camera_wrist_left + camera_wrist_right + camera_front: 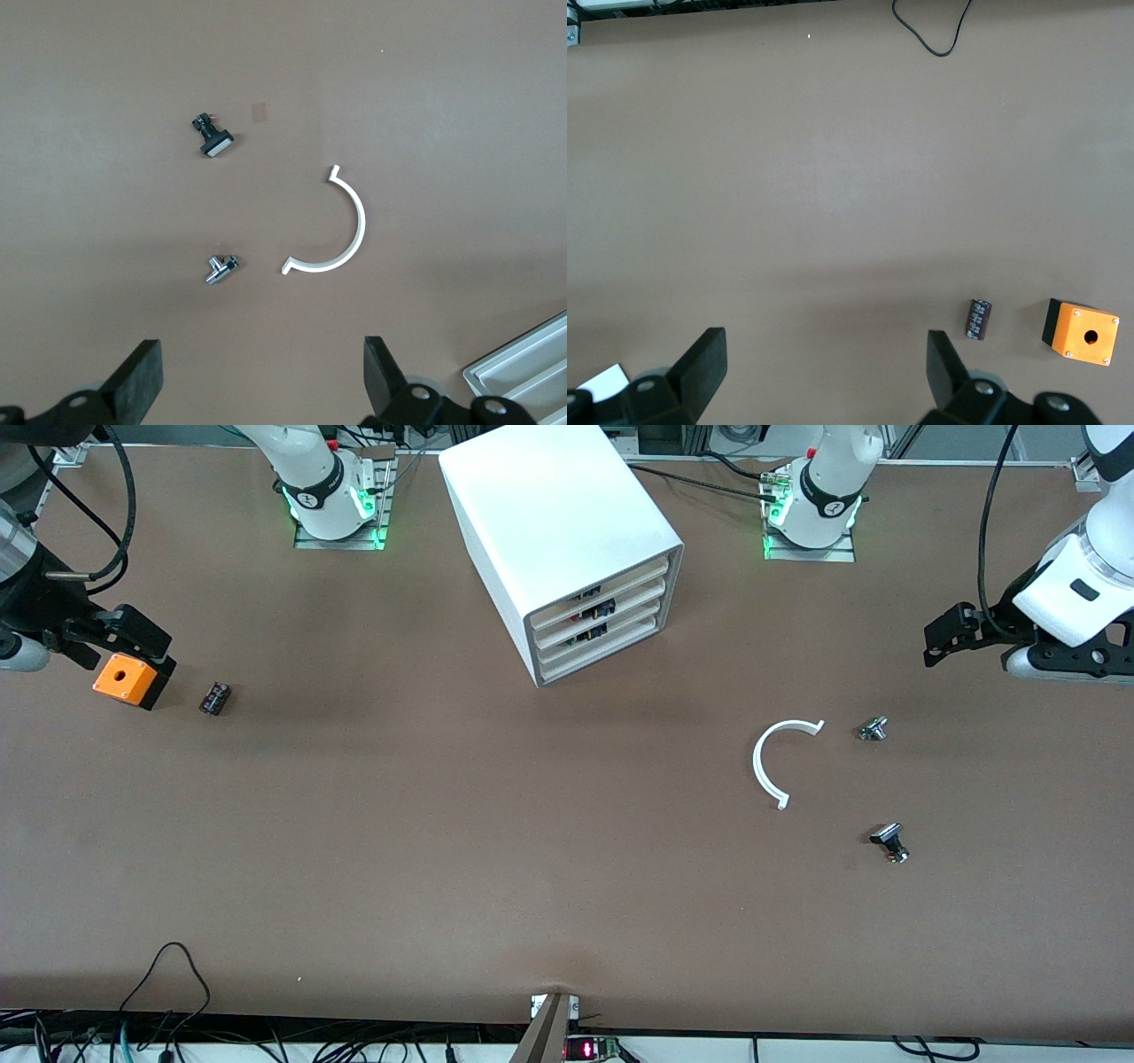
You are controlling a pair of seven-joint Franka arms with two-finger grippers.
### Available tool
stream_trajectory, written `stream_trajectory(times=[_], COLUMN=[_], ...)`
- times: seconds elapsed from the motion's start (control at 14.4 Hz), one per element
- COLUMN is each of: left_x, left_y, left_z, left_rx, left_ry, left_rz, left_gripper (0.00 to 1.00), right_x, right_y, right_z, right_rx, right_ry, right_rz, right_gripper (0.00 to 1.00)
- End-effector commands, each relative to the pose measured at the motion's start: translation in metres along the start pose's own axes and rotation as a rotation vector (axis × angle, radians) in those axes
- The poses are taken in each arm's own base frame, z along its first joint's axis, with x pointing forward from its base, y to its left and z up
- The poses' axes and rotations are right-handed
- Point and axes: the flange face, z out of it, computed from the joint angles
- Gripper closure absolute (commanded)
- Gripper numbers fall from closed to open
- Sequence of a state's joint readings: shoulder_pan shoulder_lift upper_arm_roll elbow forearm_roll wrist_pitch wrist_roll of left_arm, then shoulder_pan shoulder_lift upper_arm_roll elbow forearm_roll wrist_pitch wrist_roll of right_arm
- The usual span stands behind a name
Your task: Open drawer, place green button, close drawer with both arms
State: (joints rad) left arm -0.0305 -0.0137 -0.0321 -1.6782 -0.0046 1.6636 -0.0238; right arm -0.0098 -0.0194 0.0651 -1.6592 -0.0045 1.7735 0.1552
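The white cabinet (567, 522) stands between the two arm bases, its four drawers all shut. The third drawer (625, 627) shows its cream front; a corner of the cabinet also shows in the left wrist view (523, 367). No green-capped button shows in any view. My left gripper (950, 636) hangs open and empty over the table at the left arm's end; in its wrist view (261, 381) the jaws stand wide apart. My right gripper (124, 636) is open and empty high above the table near the orange cube (124, 678); its wrist view (824, 376) shows the jaws wide apart.
A white half-ring (780, 762) (341, 230), a silver knob (873, 729) (221, 267) and a black knob (889, 841) (213, 139) lie toward the left arm's end. A small dark cylinder (214, 698) (978, 319) lies beside the orange cube (1083, 332).
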Motion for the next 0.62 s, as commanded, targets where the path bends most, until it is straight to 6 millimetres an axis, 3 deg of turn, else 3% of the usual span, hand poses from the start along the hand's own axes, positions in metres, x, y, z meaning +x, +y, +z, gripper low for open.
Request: stream_trajectory(times=[0.0, 0.56], left_x=[-0.003, -0.003], left_y=[-0.001, -0.011], left_z=[-0.004, -0.003], left_rx=[-0.011, -0.011], left_ry=[-0.007, -0.013], left_rz=[0.012, 0.003], left_gripper=[0.00, 0.00], right_x=[0.004, 0.005], right_y=[-0.001, 0.002], right_z=[-0.004, -0.005], right_rx=[0.016, 0.018], right_ry=[-0.009, -0.009], right_rz=[-0.012, -0.006], right_gripper=[0.00, 0.00])
